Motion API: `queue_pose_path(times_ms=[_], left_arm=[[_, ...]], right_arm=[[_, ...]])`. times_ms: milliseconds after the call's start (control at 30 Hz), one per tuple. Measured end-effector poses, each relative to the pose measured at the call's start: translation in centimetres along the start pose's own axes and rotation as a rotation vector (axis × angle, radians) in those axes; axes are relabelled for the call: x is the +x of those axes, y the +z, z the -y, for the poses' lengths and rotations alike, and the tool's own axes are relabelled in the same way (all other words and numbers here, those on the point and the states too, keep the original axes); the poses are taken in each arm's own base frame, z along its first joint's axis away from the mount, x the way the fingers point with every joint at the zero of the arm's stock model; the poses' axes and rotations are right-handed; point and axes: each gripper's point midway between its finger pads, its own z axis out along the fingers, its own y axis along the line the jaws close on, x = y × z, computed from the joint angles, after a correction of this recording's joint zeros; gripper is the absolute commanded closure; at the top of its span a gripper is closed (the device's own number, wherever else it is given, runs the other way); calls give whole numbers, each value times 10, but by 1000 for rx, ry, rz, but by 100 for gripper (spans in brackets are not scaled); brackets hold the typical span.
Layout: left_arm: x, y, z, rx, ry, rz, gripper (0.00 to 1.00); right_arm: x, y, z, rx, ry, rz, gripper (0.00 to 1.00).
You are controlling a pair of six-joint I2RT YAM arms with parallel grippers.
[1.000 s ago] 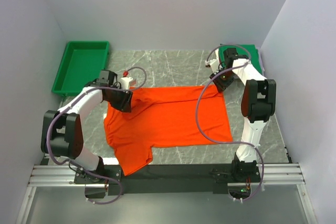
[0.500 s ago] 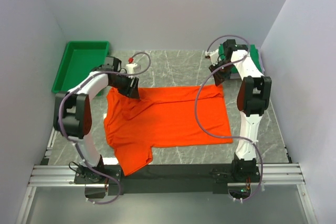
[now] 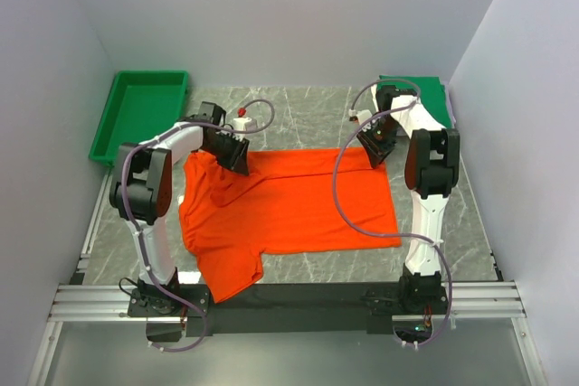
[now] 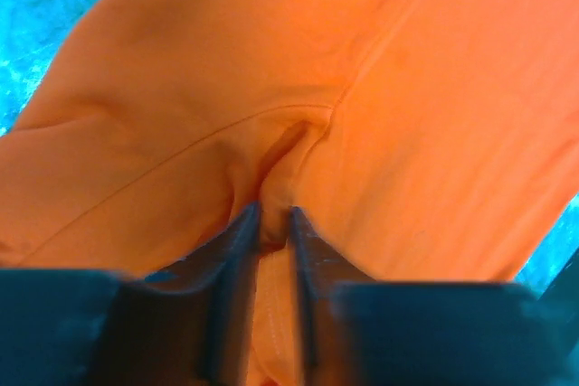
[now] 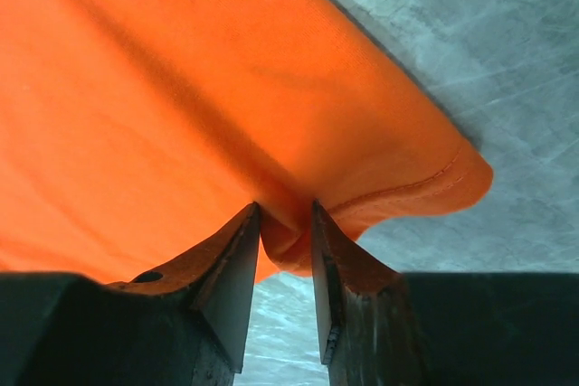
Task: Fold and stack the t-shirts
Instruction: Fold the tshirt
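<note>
The orange-red t-shirt [image 3: 289,201] lies spread on the marble table, one sleeve hanging toward the near edge. My left gripper [image 3: 237,158] is closing on a pinch of the shirt's far left part; in the left wrist view the cloth [image 4: 344,115] bunches between the fingers [image 4: 237,250]. My right gripper [image 3: 374,153] is still part open around the shirt's far right corner; the right wrist view shows the hem [image 5: 425,187] folded between the fingers [image 5: 240,259], slightly above the table. A folded green shirt [image 3: 425,97] lies at the far right behind the right arm.
A rigid green plastic tray [image 3: 140,115] stands at the far left. Grey walls close in on both sides and the back. The arms' cables [image 3: 348,196] loop over the shirt's right part.
Both grippers have closed further. The left arm has swung toward the back; the right gripper has shifted slightly down and left.
</note>
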Motion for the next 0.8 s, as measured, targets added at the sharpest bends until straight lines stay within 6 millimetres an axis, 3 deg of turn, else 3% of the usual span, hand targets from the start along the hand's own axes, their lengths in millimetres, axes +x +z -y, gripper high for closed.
queue_pose_path(times_ms=[33, 100, 267, 300, 433, 600, 700, 800], left_arm=[[1, 1, 1, 2, 6, -4, 92], [2, 1, 4, 14, 29, -7, 99], [13, -1, 29, 56, 96, -50, 99], [16, -1, 39, 68, 115, -64, 98], [36, -1, 72, 135, 184, -136, 62], [63, -11, 87, 200, 206, -223, 56], [56, -30, 81, 183, 191, -182, 57], [33, -54, 56, 115, 135, -85, 55]], right_arm=[[0, 0, 1, 3, -3, -3, 65], [1, 0, 2, 10, -7, -8, 66], [4, -1, 5, 25, -19, -20, 69], [4, -1, 5, 27, -22, -23, 69], [8, -2, 5, 24, -35, -39, 69], [11, -6, 2, 18, -43, -49, 69], [10, -9, 1, 13, -42, -45, 69], [3, -14, 0, 19, -34, -25, 69]])
